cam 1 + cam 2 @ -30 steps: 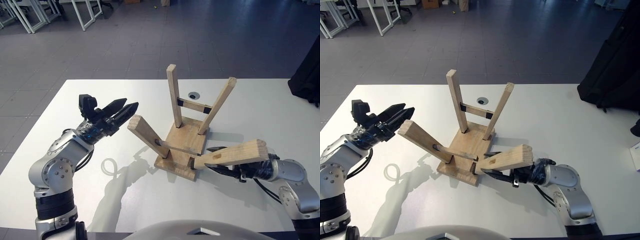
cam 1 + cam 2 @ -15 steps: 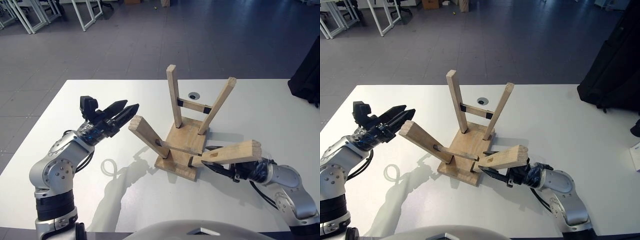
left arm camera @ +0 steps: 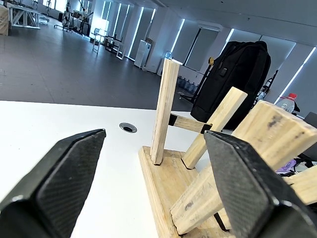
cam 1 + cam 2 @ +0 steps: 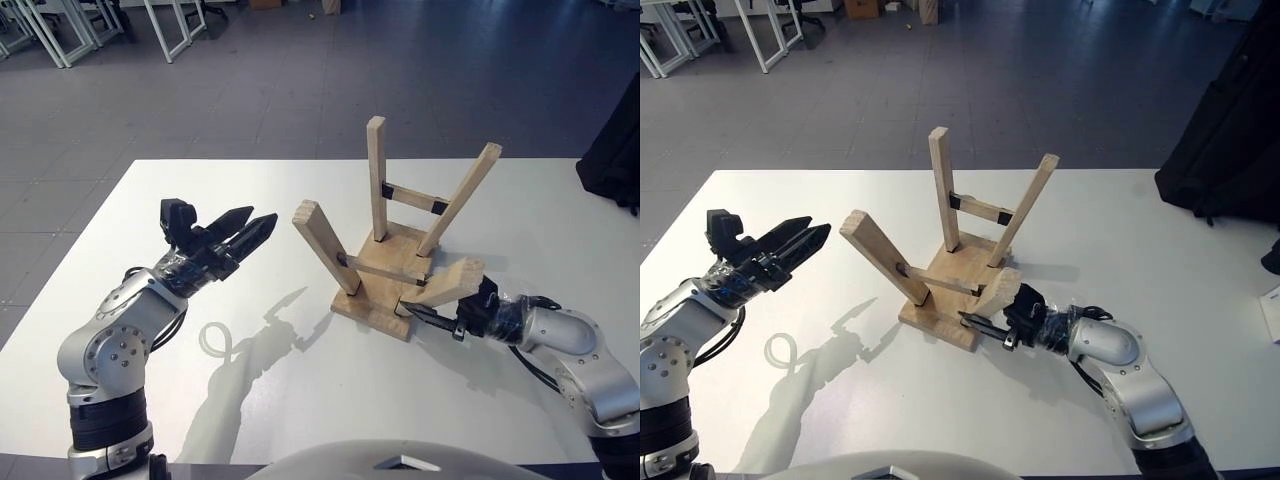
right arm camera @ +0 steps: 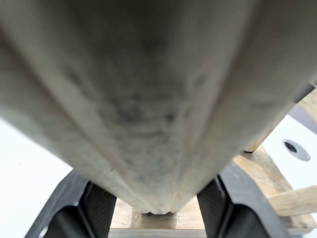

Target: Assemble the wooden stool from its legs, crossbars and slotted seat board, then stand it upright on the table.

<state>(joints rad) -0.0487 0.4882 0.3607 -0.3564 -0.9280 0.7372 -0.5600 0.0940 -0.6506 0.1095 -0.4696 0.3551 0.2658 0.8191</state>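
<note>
So the stool (image 4: pixel 388 262) is upside down near the middle of the white worktop (image 4: pixel 560 230), with its seat board (image 4: pixel 368 306) flat on the surface and all four legs sticking up and splaying outward. There's a crossbar (image 4: pixel 412 198) between the two far legs and another one (image 4: pixel 385 272) between the two near legs. The right gripper (image 4: pixel 436 312) comes in low from the right side, and its fingers (image 5: pixel 94 210) are clamped on the near right leg (image 4: pixel 456 282), one on each side of it, down close to the seat board. The left gripper (image 4: pixel 262 222) hangs in the air off to the stool's left, aimed at the far left leg but not touching it, and its fingers (image 3: pixel 54 193) are spread wide apart with nothing in them. A small loop-shaped shadow of the left arm's cable lies on the worktop, closer to the robot than the left gripper. The left wrist view also catches a round hole (image 3: pixel 128 127) in the worktop beyond the stool and a black backpack (image 3: pixel 238 74) farther back.
</note>
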